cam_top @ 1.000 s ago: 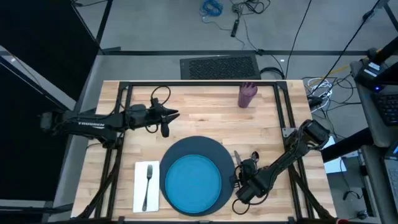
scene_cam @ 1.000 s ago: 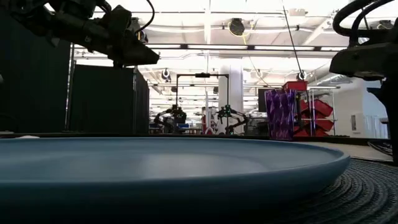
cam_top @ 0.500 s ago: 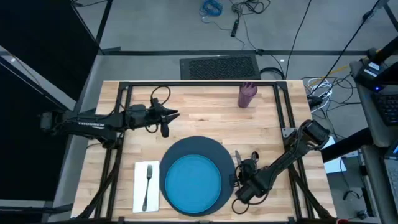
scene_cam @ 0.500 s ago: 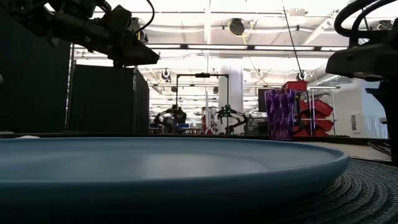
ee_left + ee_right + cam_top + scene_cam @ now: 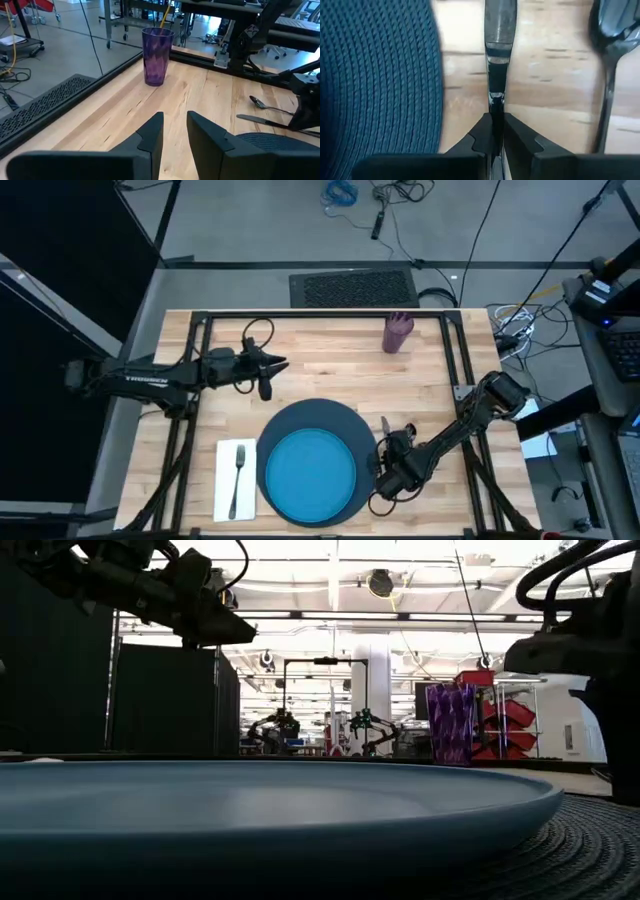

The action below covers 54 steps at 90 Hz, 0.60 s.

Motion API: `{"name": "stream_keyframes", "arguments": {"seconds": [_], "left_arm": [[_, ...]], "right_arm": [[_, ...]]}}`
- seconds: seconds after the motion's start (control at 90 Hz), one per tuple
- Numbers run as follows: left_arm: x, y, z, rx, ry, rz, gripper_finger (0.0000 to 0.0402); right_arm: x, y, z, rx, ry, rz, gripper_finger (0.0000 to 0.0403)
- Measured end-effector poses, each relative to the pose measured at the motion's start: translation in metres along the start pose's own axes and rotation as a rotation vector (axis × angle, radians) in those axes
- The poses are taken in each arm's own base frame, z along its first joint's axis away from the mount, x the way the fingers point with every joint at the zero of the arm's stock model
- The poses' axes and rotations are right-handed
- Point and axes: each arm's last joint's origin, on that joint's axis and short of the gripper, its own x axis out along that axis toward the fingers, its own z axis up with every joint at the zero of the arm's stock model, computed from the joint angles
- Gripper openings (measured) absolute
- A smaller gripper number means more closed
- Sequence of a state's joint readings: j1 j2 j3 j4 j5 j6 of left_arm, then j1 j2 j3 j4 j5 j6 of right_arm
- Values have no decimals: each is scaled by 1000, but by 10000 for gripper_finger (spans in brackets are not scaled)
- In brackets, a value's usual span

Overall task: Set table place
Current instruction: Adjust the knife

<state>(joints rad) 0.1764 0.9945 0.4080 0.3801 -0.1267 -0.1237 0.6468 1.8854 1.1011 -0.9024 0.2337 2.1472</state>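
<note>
1. From the overhead camera I see the table [image 5: 330, 350] with the dark slate-blue charger [image 5: 300, 420] near its front edge and the bright blue plate [image 5: 308, 475] resting on it. The white napkin [image 5: 233, 480] lies just left of the charger with the fork [image 5: 238, 470] on top. The purple cup [image 5: 398, 332] stands near the far edge. My right gripper [image 5: 382, 492] is low beside the charger's right rim; the knife [image 5: 384, 427] shows just beyond it. The left gripper [image 5: 272, 365] hangs over the bare planks behind the charger, well away from everything.

2. At table level the plate [image 5: 270, 805] fills the foreground, the woven charger [image 5: 575, 850] shows under its right side, and the cup [image 5: 451, 724] stands upright beyond. One arm sits high on the left, one dark mass at the right edge; I can't judge either claw from here.

3. My left wrist camera shows its two fingers [image 5: 150, 137] parted with nothing between them, the cup [image 5: 157, 56] ahead, and the spoon [image 5: 267, 106] and knife [image 5: 262, 121] lying side by side near the charger's edge [image 5: 272, 142].

4. My right wrist camera shows its fingers [image 5: 484, 132] pinched on the knife [image 5: 499, 30] handle, which appears to lie flat on the wood between the charger [image 5: 375, 75] and the spoon [image 5: 615, 45].
</note>
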Motion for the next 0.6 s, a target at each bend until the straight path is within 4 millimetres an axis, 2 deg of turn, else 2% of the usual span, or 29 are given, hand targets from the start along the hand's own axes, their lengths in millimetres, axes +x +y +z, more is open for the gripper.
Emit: {"name": "stream_keyframes", "arguments": {"seconds": [0.256, 0.6], "left_arm": [[0, 0, 0, 0, 0, -1, 72], [0, 0, 0, 0, 0, 0, 72]], "right_arm": [[0, 0, 0, -12, -4, -1, 31], [0, 0, -1, -18, -3, 4, 101]]}}
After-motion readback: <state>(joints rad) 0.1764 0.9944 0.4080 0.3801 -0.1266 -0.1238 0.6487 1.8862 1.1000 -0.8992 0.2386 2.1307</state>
